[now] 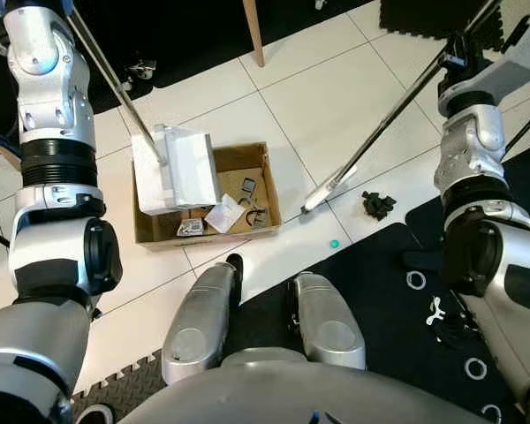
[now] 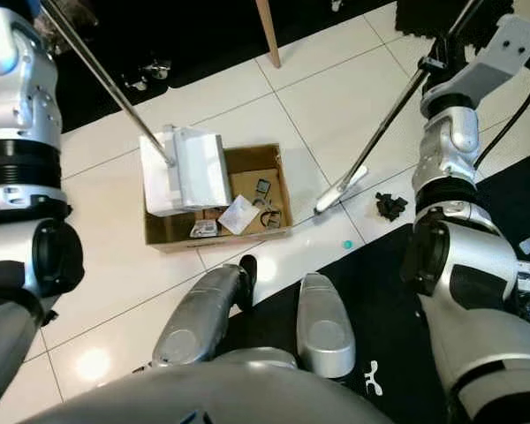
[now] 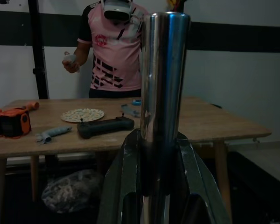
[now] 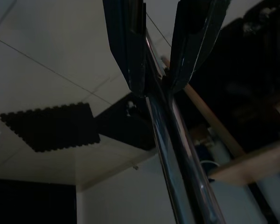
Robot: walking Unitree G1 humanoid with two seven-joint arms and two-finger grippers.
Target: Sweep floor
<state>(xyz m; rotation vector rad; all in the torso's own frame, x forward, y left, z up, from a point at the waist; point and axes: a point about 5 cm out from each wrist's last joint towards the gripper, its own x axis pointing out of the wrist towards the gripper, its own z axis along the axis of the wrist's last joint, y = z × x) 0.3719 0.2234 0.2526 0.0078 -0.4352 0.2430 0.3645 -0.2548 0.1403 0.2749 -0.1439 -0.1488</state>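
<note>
Right end effector (image 4: 161,70) clamped around broom handle (image 1: 397,110), broom head (image 1: 329,187) down by cardboard box (image 1: 247,159).

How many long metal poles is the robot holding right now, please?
2. The dustpan pole is clamped in the left gripper; the broom pole is in the right gripper.

This looks like a workroom or robot test space set up in a plain room, not a lived-in home. The floor is white tile (image 1: 336,97) with black foam mats (image 1: 428,16) laid over parts of it. Beside the mats, a cardboard box (image 1: 247,168) of scraps sits on the tile. A wooden table (image 3: 214,122) stands against a white wall with a dark stripe; on it lie orange tools (image 3: 11,122) and a black handset (image 3: 105,126). Behind the table stands a person (image 3: 114,51) wearing a headset.
</note>
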